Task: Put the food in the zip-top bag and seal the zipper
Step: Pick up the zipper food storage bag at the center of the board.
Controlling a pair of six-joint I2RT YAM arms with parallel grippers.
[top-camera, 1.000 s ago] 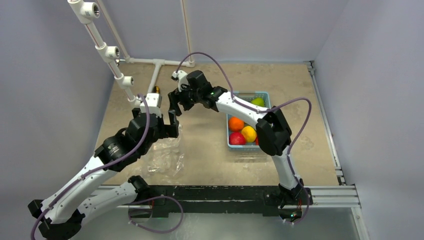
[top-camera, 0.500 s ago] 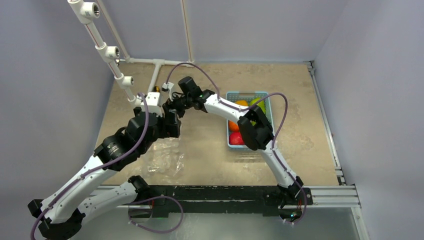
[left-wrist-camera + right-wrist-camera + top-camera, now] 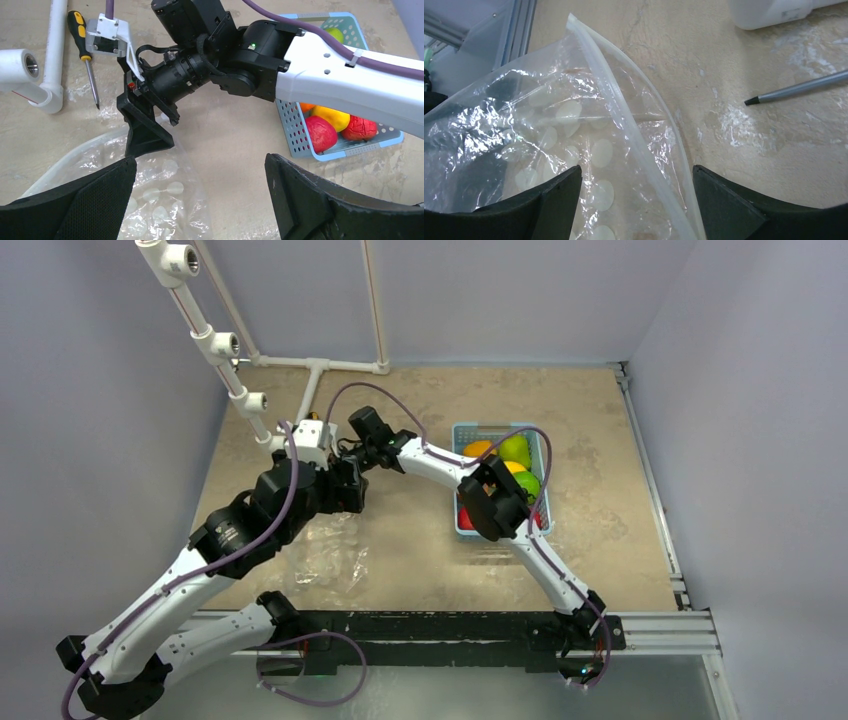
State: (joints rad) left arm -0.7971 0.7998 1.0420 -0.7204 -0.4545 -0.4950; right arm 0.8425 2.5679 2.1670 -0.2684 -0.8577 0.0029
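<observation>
The clear zip-top bag (image 3: 330,552) lies crinkled on the table in front of my left arm, with no food in it. The food (image 3: 515,450) is in the light-blue basket (image 3: 497,426): orange, green, yellow and red fruits. My left gripper (image 3: 200,160) is open and empty above the bag's right edge (image 3: 150,195). My right gripper (image 3: 636,169) is open and low over the bag's mouth. The whitish zipper (image 3: 619,95) runs between its fingers. One right finger (image 3: 145,135) rests at the bag's far edge.
A yellow-and-black screwdriver (image 3: 80,35) lies beyond the bag beside a white pipe frame (image 3: 212,340). Its tip (image 3: 794,90) shows in the right wrist view. The basket (image 3: 295,135) stands to the right, partly under my right arm. A metal rail runs along the near table edge.
My right arm has moved down to the bag's far edge, beside the left gripper. The left arm has barely moved.
</observation>
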